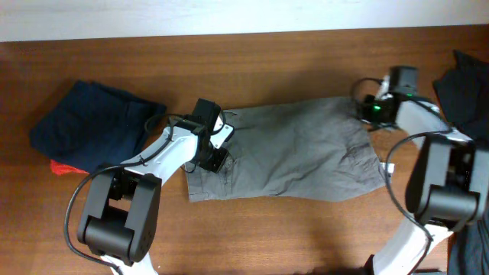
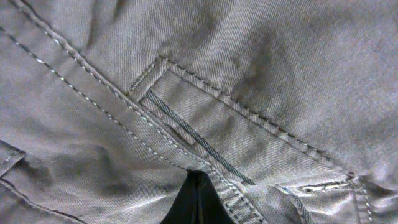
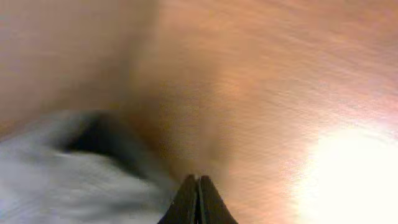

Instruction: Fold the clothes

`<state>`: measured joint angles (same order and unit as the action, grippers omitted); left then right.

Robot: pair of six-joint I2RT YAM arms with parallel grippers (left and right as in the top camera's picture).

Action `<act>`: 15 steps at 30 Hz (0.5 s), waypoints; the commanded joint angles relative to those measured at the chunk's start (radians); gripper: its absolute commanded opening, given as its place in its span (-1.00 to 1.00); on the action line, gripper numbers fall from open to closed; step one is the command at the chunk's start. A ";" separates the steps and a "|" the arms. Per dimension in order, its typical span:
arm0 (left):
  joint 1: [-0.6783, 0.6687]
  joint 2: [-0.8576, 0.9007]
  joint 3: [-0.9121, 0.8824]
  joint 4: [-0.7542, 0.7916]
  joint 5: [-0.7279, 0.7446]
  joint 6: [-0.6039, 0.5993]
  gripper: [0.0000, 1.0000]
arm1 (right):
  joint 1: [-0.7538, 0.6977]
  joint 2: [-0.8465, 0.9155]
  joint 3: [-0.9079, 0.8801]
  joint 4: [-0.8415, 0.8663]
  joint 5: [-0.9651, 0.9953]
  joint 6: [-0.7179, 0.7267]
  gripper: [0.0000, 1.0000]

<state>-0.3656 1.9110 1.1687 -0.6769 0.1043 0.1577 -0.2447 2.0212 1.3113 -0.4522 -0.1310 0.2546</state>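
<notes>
A pair of grey trousers (image 1: 294, 149) lies spread flat across the middle of the wooden table, folded in half, with the waist at the left. My left gripper (image 1: 215, 155) is down on the waist end. In the left wrist view its jaws (image 2: 198, 186) are shut with the stitched grey cloth (image 2: 249, 81) bunched round their tip. My right gripper (image 1: 369, 113) is at the trousers' far right corner. In the blurred right wrist view its jaws (image 3: 198, 186) are shut at the edge of the grey cloth (image 3: 68, 180).
A folded dark navy garment (image 1: 92, 122) lies at the left on top of something red (image 1: 67, 168). A dark garment (image 1: 464, 92) lies at the right edge. Bare wood (image 1: 290, 229) runs along the front of the table.
</notes>
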 commanded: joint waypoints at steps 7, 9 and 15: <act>0.002 0.050 -0.034 0.010 -0.041 -0.014 -0.98 | -0.125 -0.181 0.053 -0.242 -0.431 -0.138 -0.92; 0.002 0.050 -0.031 0.010 -0.041 -0.014 -0.98 | -0.098 -0.243 0.053 -0.323 -0.477 -0.189 -0.92; 0.002 0.050 -0.028 0.010 -0.042 -0.014 -0.97 | 0.085 -0.327 0.052 -0.586 -0.436 -0.229 -0.92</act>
<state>-0.3656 1.9091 1.1667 -0.6735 0.1040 0.1532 -0.2588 1.7142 1.3586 -0.9642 -0.5331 0.0769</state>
